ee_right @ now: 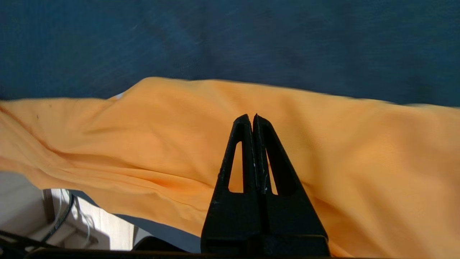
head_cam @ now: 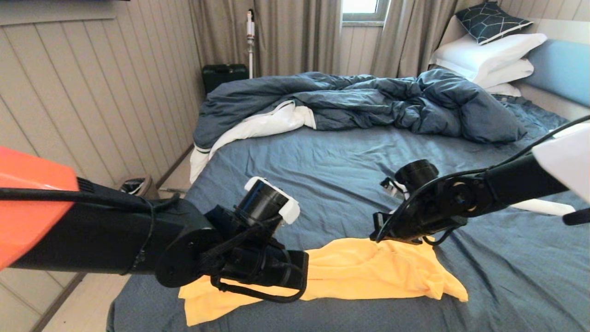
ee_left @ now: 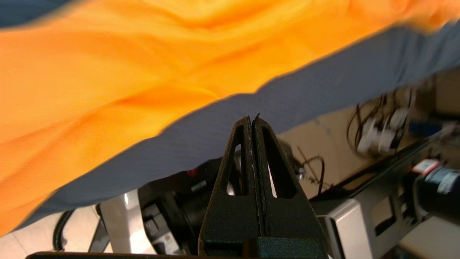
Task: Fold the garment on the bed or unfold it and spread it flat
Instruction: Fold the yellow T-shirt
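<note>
Yellow garment (head_cam: 350, 272) bunched beneath right tool (ee_right: 251, 118), beside left tool (ee_left: 252, 120)

A wide stretch of bare sheet on the bed (head_cam: 350, 157) lies open between the yellow garment (head_cam: 368, 272) near the front edge and the rumpled duvet (head_cam: 368, 99) heaped across the far part. This heap, with the pillows (head_cam: 488, 55) behind it, blocks the far side.
</note>
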### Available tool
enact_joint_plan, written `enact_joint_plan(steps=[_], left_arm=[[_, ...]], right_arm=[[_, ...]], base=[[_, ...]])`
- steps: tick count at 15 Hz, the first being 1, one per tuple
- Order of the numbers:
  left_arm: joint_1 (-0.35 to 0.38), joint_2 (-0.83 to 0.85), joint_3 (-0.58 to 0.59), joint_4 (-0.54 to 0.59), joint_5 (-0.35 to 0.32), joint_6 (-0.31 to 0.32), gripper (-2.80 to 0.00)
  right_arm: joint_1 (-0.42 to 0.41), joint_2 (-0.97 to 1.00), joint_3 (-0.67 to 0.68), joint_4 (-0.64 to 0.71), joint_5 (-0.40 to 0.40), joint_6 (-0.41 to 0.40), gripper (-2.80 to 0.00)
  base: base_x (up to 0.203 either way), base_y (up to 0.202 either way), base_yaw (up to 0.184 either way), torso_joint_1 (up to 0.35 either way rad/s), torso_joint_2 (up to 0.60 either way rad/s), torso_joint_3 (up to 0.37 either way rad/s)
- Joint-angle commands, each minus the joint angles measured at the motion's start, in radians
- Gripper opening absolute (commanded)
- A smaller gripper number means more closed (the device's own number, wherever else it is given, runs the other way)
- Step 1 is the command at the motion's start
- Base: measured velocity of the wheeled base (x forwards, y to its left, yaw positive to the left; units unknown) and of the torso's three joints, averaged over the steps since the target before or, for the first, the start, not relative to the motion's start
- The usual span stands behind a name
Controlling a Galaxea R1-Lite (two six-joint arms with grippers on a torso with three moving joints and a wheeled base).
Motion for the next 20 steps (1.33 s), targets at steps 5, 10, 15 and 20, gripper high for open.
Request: enact_joint_plan(steps=[5, 10, 15, 20], left_arm=[[0.217, -0.281, 0.219, -0.026, 0.081, -0.014, -2.8], [0.391, -0.535, 0.493, -0.033, 0.085, 0.0, -2.8], [0.403, -0.558, 0.531, -0.033, 0.084, -0.007, -2.8], [0.438, -0.602, 0.559, -0.033, 0.107, -0.001, -2.8]], right_arm=[[-0.268, -0.154, 0.161, 0.004, 0.011, -0.171, 0.0], [-0.353, -0.151, 0.266, 0.009, 0.087, -0.356, 0.0], [-0.355, -0.112, 0.301, 0.006, 0.09, -0.367, 0.0], [-0.347, -0.054, 0.295, -0.004, 0.092, -0.367, 0.0]], base=[[0.0, 0.0, 0.0, 0.0, 0.0, 0.0], [0.0, 0.0, 0.0, 0.0, 0.0, 0.0], [0.0, 0.0, 0.0, 0.0, 0.0, 0.0], [0.0, 0.0, 0.0, 0.0, 0.0, 0.0]])
